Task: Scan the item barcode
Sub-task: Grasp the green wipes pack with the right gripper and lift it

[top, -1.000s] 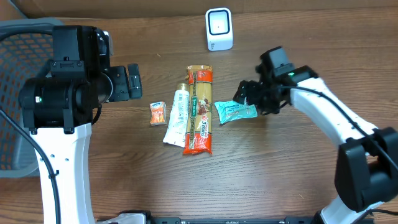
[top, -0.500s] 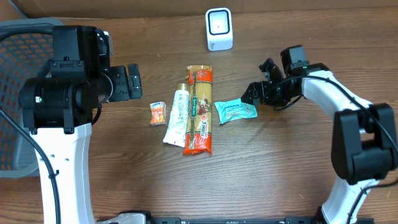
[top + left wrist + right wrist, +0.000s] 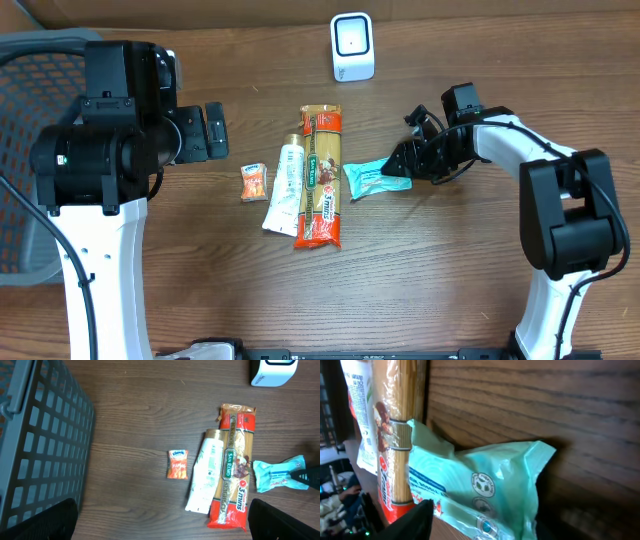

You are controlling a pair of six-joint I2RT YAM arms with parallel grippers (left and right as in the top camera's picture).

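The teal packet (crinkled, printed) is lying flat on the surface, the white scanner standing upright well apart.

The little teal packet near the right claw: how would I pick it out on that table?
On the wooden table, find the row of groceries in the middle, where the long red-and-yellow spaghetti pack is biggest. The teal packet lies beside it, on the side of the right claw, at its tip. It is the only blue-green item.
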